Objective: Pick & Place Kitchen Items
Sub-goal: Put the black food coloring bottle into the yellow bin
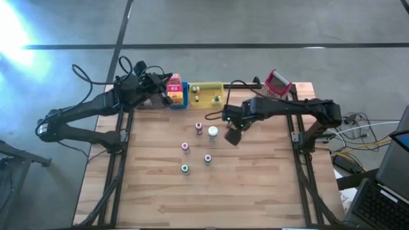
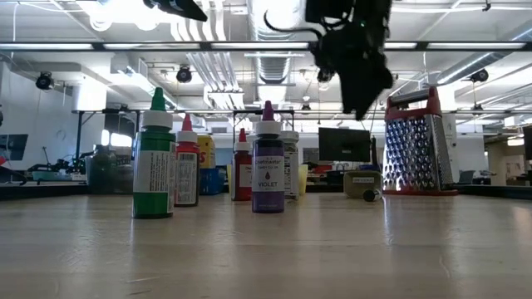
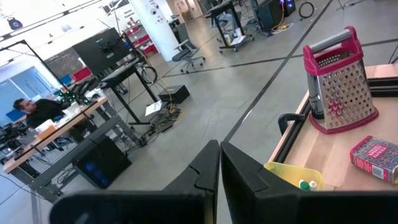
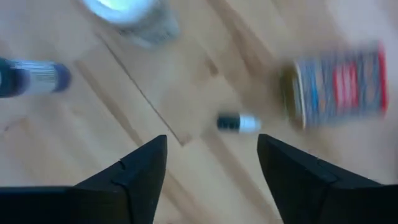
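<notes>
A workshop of benches and monitors stretches behind the wooden surface (image 1: 255, 185), where a handful of small bottles (image 1: 185, 147) stand loose near the middle, a white-capped jar (image 1: 213, 132) among them. The right gripper (image 1: 232, 136) hangs just right of that jar, above the surface, fingers (image 4: 134, 171) spread apart with nothing between them; its wrist camera looks down on bare wood, a tiny fallen bottle (image 4: 238, 123) and a red tin (image 4: 339, 86). I'd say it is lining up for a pick, and the next move calls for settling over one item, dropping and closing. The left gripper (image 1: 160, 89) waits at the far edge by the trays, fingers (image 3: 205, 177) pressed together, empty. Along that far edge, the yellow tray (image 1: 208, 86) already holds a few small items, and a red box (image 1: 174, 89) sits at the blue tray (image 1: 185, 96). The grater (image 1: 278, 83) stands far right.
</notes>
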